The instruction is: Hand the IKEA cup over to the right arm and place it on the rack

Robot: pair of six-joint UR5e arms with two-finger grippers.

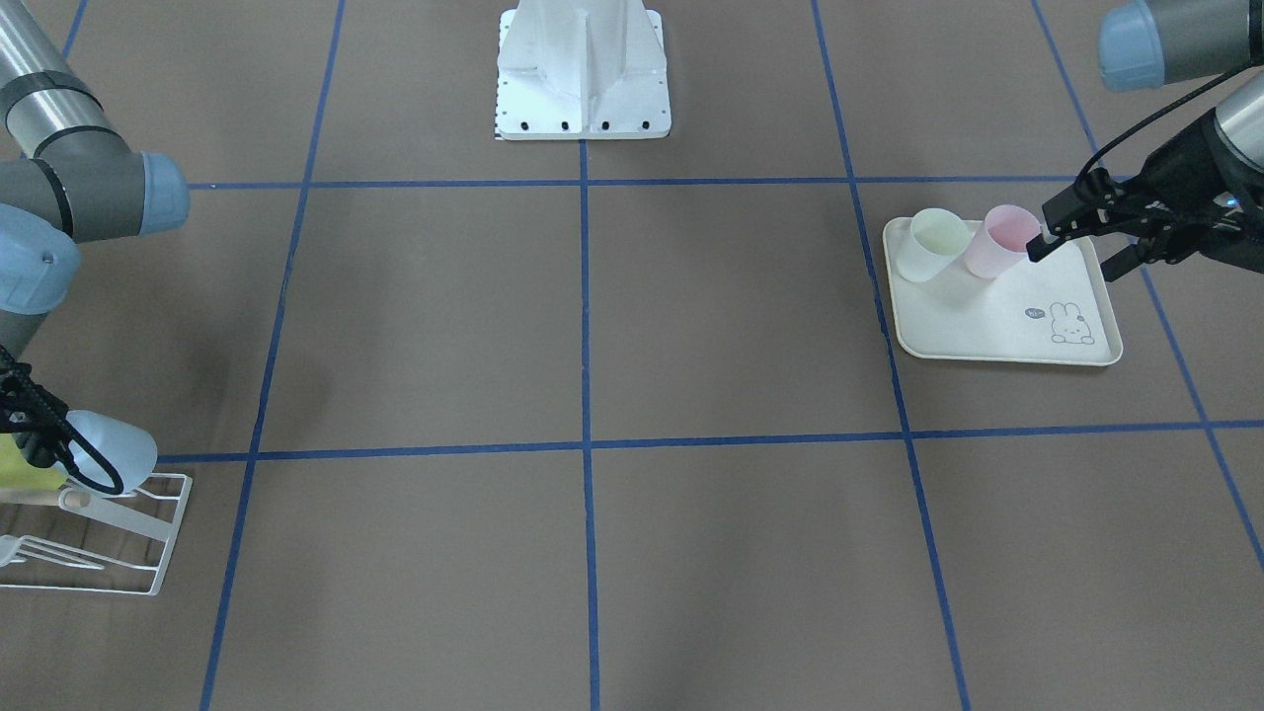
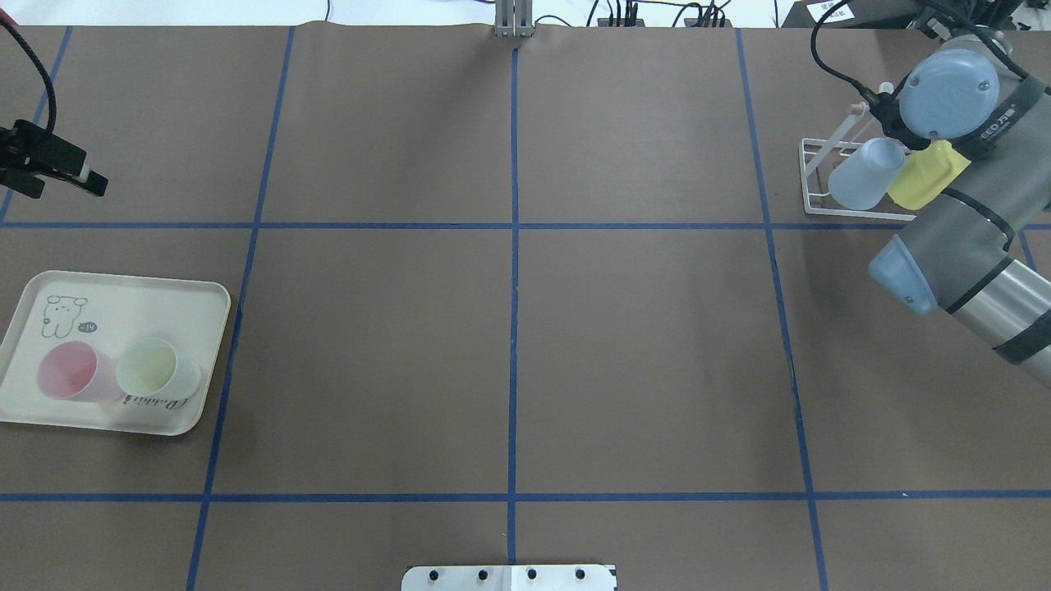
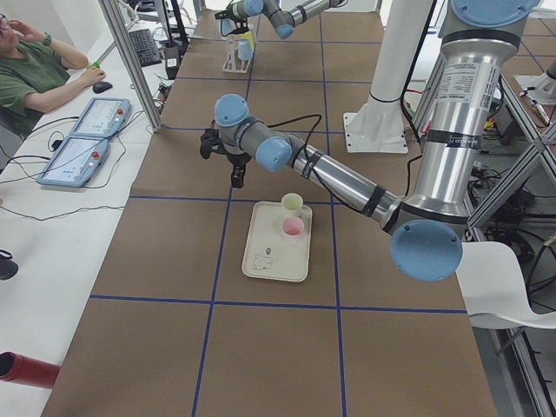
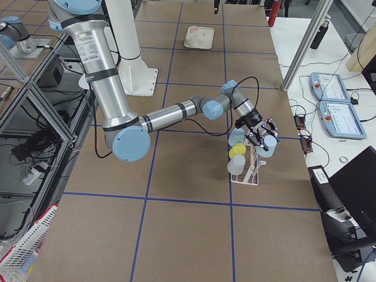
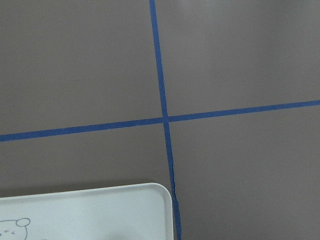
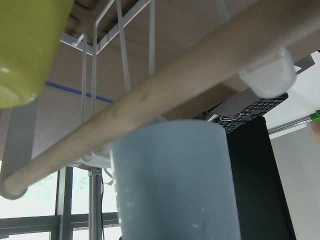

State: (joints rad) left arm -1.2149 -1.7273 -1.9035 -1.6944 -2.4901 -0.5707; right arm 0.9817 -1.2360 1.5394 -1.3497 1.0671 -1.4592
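A brown counter (image 2: pixel 640 353) marked into squares by blue tape, with two robot arms reaching over it.

The right arm (image 2: pixel 961 246) stretches to the counter's right end, near the edge far from the robot. The left arm (image 3: pixel 339 178) reaches over the left end.

A cream tray (image 2: pixel 123 304) with a rabbit drawing (image 2: pixel 57 316) lies flat near the left end. A small white wire rack (image 2: pixel 854 214) with a wooden dowel (image 6: pixel 150 95) stands near the right end.

The right gripper (image 4: pixel 262 138) is on the rack's far side, closed around a pale blue IKEA cup (image 6: pixel 170 185). From the wrist view this cup sits right up against the dowel; whether they touch cannot be told.

The left gripper (image 1: pixel 1071 265) hangs in the air close to the tray, fingers spread, holding nothing.

Three more cups hang on the rack's robot-facing side. A second pale blue cup (image 2: pixel 862 176) is nearest the counter's middle. A yellow cup (image 2: pixel 924 176) hangs beside it. A whitish cup (image 4: pixel 235 165) is nearest the right end.

On the tray, a pink cup (image 2: pixel 70 371) and a pale green cup (image 2: pixel 156 369) stand upright side by side along the edge nearest the robot.
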